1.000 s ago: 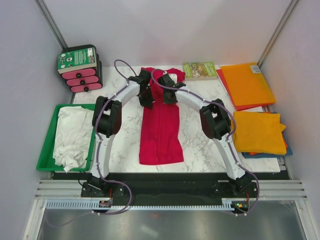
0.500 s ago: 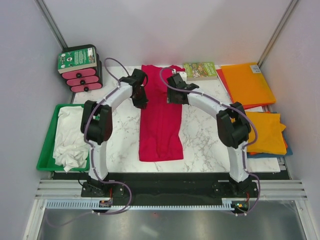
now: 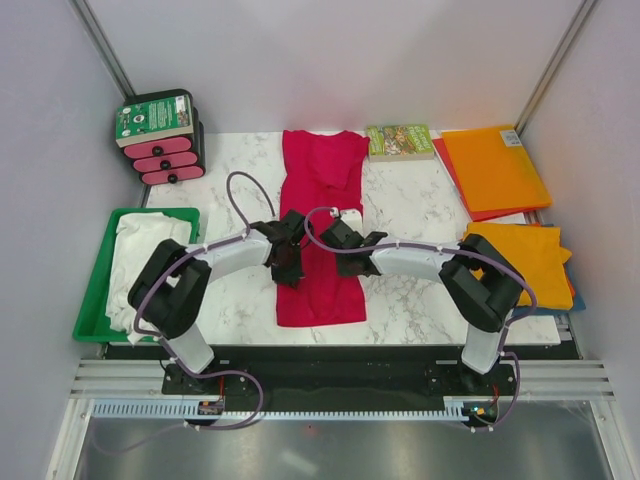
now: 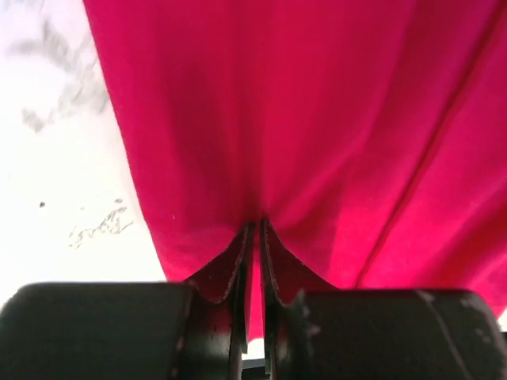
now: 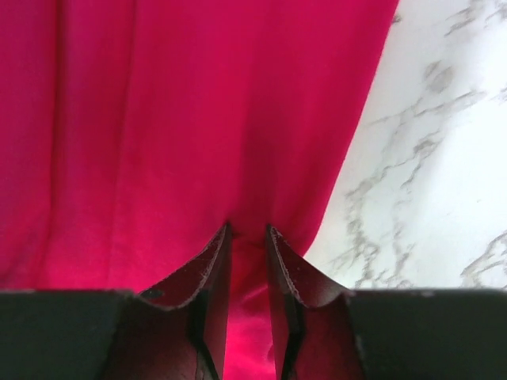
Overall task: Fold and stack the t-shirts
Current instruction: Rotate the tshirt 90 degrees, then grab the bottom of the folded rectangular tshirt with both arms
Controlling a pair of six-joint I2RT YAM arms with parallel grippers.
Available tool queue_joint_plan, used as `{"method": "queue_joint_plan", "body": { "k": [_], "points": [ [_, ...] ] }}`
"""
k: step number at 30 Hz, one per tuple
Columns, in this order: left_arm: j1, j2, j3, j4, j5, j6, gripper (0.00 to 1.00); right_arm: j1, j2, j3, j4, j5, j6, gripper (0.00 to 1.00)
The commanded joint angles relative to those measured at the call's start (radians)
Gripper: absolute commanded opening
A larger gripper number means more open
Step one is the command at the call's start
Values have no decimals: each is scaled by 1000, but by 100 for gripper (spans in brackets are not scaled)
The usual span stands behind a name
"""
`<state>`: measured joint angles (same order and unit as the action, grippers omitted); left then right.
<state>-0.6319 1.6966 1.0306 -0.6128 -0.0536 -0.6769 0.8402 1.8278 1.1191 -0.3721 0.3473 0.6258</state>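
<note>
The red shirt (image 3: pixel 322 175) is now stroked along its lower half, no longer near the collar, by both nearly shut jaws, seemingly to smooth it.

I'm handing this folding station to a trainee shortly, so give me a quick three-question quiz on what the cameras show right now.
1. True or false: the white t-shirt lies in the green tray.
2. What is the left gripper sliding over? A: the white t-shirt. B: the red t-shirt. C: the green tray.
3. Fill in: the orange t-shirts lie on the robot's ____ side of the table.

Key: 1 true; 2 B; 3 right.
</note>
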Motion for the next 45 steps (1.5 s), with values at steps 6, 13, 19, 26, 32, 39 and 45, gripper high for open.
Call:
{"method": "queue_joint_plan", "body": {
  "k": [6,13,19,26,32,39,45],
  "points": [
    [-18,-167,-196,71,-55,-93,14,79,-58,-107,48,47,147,30],
    [-54,-232,-291,93,-60,-119,13,145,-117,-226,55,79,226,32],
    [-52,-377,-227,93,-127,-86,18,132,-171,-57,7,174,117,63],
    [-48,-640,-214,168,-199,-20,21,-130,-169,218,-19,141,-92,27],
    [-48,-552,-234,157,-172,-26,15,-217,169,500,-123,114,-205,0],
    [-48,-520,-309,153,-118,-87,11,-219,355,590,-104,81,-181,0],
    [-48,-514,-346,151,-130,-89,11,-220,426,608,-102,76,-150,0]
  ]
}}
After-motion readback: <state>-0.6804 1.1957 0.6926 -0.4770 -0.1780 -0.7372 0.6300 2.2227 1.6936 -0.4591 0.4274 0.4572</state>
